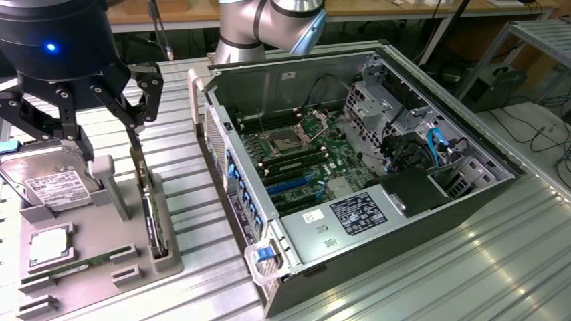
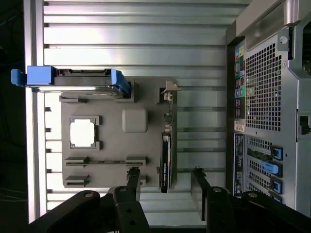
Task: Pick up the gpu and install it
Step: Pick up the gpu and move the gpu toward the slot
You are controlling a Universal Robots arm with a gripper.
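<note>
Silver shows on the bracket at one end of the gpu [image 1: 154, 217], a thin dark card standing on edge in a slot of the grey tray [image 1: 114, 231]. There is one gpu, one hard drive [image 1: 53, 184], one processor chip [image 1: 51, 244], one memory stick [image 1: 85, 264] and one open computer case [image 1: 295, 63], all on the worktop [image 1: 499, 267]. The tray lies at the exterior view's left of the case. The pincer [image 2: 165, 177] hangs over the card with its two fingers [image 2: 133, 175] spread apart, one on each side, touching nothing.
</note>
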